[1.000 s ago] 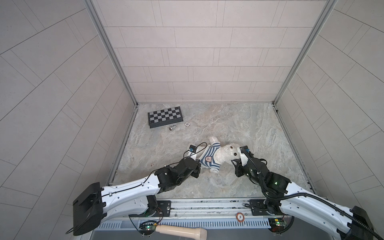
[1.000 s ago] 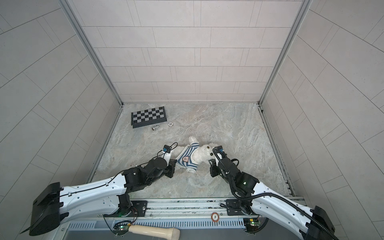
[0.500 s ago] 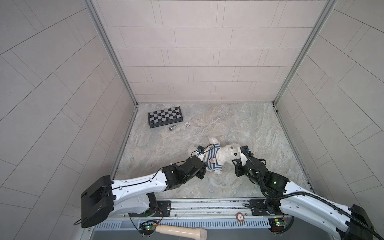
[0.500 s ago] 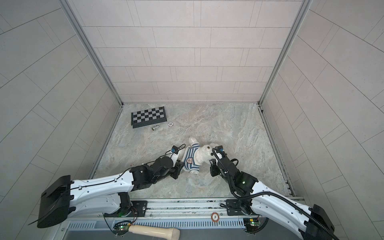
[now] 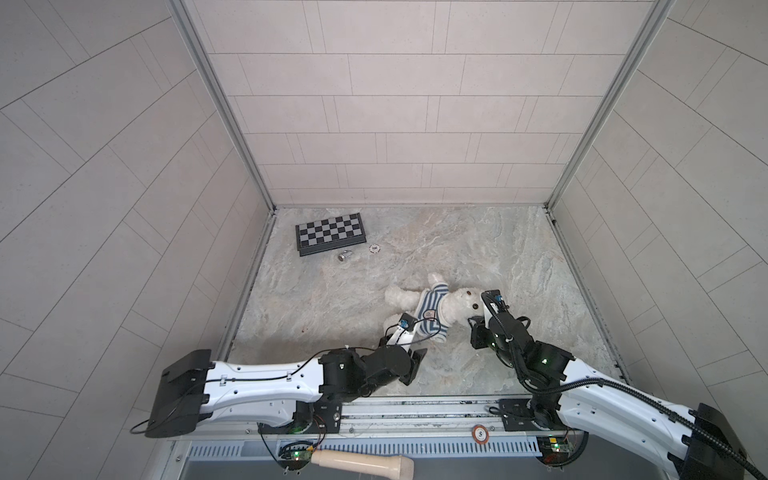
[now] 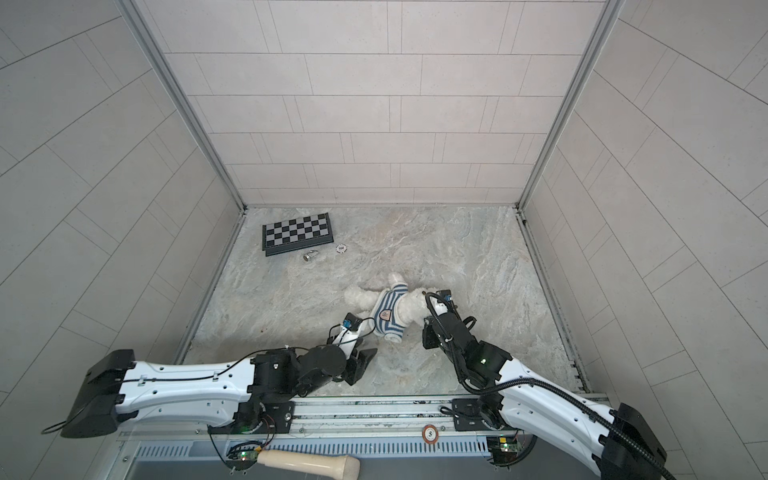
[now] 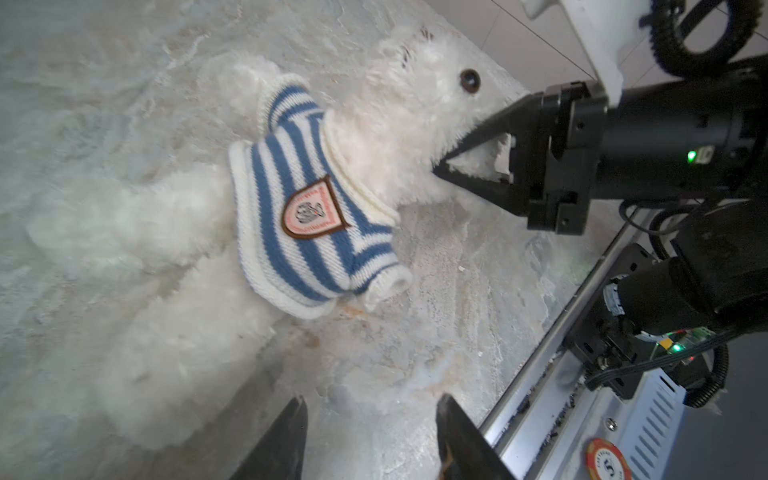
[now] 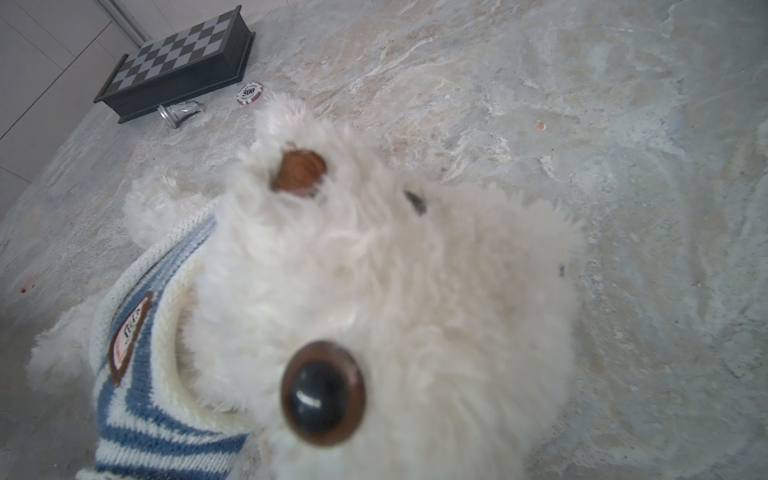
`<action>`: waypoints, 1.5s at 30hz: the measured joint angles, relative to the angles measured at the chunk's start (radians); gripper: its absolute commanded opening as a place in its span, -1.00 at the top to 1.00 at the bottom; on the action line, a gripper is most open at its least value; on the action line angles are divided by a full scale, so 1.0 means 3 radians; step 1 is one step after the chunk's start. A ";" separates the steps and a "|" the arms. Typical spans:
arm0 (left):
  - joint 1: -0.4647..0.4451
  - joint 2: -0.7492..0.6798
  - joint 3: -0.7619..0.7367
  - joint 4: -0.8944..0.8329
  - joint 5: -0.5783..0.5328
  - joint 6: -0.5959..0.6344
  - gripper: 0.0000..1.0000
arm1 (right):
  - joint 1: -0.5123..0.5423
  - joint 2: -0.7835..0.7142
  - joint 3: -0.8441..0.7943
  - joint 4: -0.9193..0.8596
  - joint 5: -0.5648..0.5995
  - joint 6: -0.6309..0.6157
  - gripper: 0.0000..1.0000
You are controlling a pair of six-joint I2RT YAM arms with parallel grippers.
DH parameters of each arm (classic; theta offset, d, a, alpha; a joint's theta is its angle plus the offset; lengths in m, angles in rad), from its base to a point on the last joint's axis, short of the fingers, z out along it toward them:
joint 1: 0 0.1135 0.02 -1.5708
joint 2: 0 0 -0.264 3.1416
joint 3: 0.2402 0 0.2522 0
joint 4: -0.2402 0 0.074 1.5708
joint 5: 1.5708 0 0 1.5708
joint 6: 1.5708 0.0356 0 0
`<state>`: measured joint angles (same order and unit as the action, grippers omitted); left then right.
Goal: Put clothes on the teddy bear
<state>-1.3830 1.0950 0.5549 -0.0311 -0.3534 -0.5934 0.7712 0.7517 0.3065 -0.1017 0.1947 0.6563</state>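
The teddy bear (image 5: 459, 303), of fluffy white plush, lies near the middle of the marbled stone table (image 5: 519, 257), with its head toward 3 o'clock and its legs toward 9 o'clock. A ribbed knit shirt (image 5: 430, 316) in blue and white stripes covers its trunk and carries a shield-shaped badge (image 7: 311, 210). The right gripper (image 7: 440, 168) pinches fur at the head. The left gripper (image 7: 372, 409) was closed beside the shirt a second ago. Now it stands spread and empty, drawn back toward 6 o'clock.
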 measured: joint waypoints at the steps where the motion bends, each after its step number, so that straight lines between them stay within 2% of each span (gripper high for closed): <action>1: -0.0004 0.0121 0.0000 0.0086 0.0005 -0.0039 0.25 | -0.0005 0.0020 0.0005 -0.0003 -0.0001 0.0019 1.00; 5: -0.0004 0.0596 0.0104 0.0294 0.0014 -0.0072 0.69 | -0.0008 0.0047 0.0025 -0.0003 -0.0010 0.0070 1.00; 7: 0.0001 0.0819 0.0243 0.0373 0.0000 -0.0092 0.83 | -0.0013 0.0041 0.0027 -0.0005 -0.0011 0.0095 1.00; 12: 0.0051 0.1124 0.0437 0.0656 -0.0017 -0.0156 0.88 | -0.0015 -0.0025 0.0027 -0.0055 -0.0010 0.0123 1.00; 18: 0.0196 0.1315 0.0456 0.0741 -0.0020 -0.0299 0.98 | -0.0017 -0.0074 0.0027 -0.0064 -0.0011 0.0149 1.00; 23: 0.0264 0.1386 0.0439 0.0818 -0.0028 -0.0403 0.91 | -0.0019 -0.0081 0.0027 -0.0065 -0.0010 0.0150 1.00; 33: 0.0453 0.1376 0.0389 0.1078 -0.0114 -0.0417 0.40 | -0.0022 -0.0090 0.0027 -0.0066 -0.0011 0.0165 1.00; 45: 0.0683 0.1381 0.0313 0.1451 -0.0183 -0.0612 0.36 | -0.0022 -0.0122 0.0027 -0.0057 -0.0037 0.0170 1.00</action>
<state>-1.1782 1.5093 0.6487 0.4042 -0.4084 -0.7769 0.7647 0.7151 0.3145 -0.1188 0.1837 0.7074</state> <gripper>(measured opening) 0.315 0.102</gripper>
